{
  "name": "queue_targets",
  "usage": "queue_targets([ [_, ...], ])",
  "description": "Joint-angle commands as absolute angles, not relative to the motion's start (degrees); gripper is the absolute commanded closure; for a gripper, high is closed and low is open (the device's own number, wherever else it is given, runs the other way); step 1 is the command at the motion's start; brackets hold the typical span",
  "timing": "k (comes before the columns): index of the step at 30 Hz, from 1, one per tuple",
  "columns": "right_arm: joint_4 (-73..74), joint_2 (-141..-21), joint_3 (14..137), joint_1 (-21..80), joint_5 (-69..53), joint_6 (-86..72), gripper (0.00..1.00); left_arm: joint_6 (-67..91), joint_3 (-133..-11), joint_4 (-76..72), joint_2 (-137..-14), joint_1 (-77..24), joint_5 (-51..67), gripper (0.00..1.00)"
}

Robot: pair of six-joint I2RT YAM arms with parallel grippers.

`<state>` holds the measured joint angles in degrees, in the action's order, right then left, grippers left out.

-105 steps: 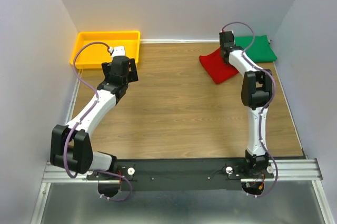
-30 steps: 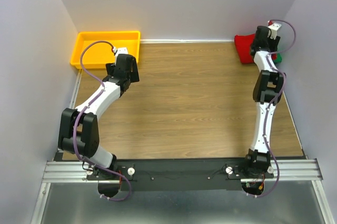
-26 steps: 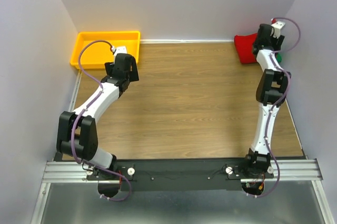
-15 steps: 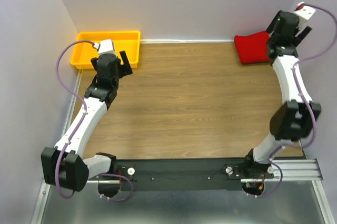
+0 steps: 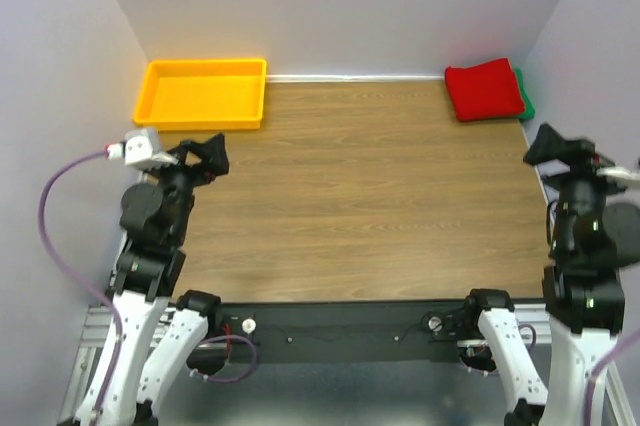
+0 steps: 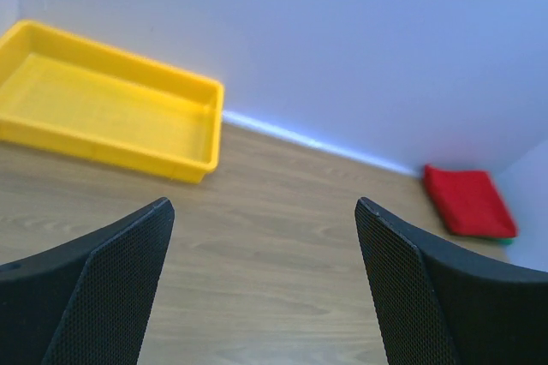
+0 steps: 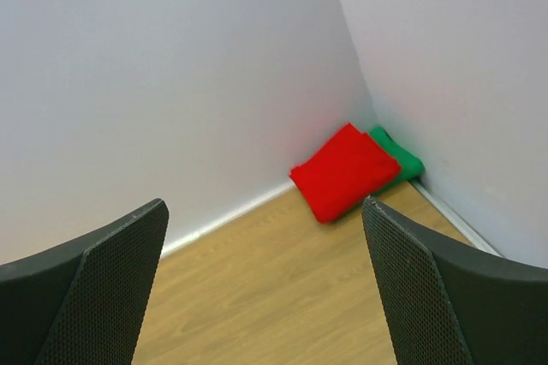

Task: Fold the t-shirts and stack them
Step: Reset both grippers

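Observation:
The red t-shirt [image 5: 484, 89] lies folded in the far right corner, on top of the folded green t-shirt [image 5: 525, 103], of which only a strip shows along its right side. The right wrist view shows the same stack, red t-shirt [image 7: 345, 171] over green t-shirt [image 7: 399, 158], against the two walls. My right gripper [image 5: 560, 149] hangs open and empty near the right table edge, well short of the stack. My left gripper [image 5: 208, 158] is open and empty at the near left. Far off in the left wrist view lies the red t-shirt [image 6: 469, 200].
A yellow plastic tray [image 5: 205, 93] sits at the far left corner, empty in the left wrist view, where the tray [image 6: 103, 108] is ahead and left. White walls close the wooden table [image 5: 350, 196] on three sides.
Both arms have pulled back from the far side toward the near edge. The right gripper opened and left the red t-shirt lying on the green one in the corner.

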<state>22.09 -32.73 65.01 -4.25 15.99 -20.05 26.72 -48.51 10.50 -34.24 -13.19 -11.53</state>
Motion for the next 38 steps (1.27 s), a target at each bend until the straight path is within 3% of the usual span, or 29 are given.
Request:
queue_targets([
  [1, 29.18, -22.35, 57.05, -2.37, 17.73, -22.24, 0.0, 30.23, -43.43, 9.49, -25.86, -12.92, -7.38, 0.06],
  [7, 31.55, -10.64, 51.95, -0.35, 15.92, -19.33, 0.0, 30.94, -35.87, 9.49, -14.95, -12.92, -11.6, 0.06],
  [19, 33.22, -8.79, 48.43, -0.09, 9.58, -23.03, 0.0, 31.03, -22.94, 2.37, 1.48, -12.92, -17.57, 0.05],
  [38, 33.22, -10.54, 48.25, -0.09, 9.67, -22.94, 0.0, 34.54, -22.06, 2.46, 5.0, -12.92, -20.13, 0.02],
])
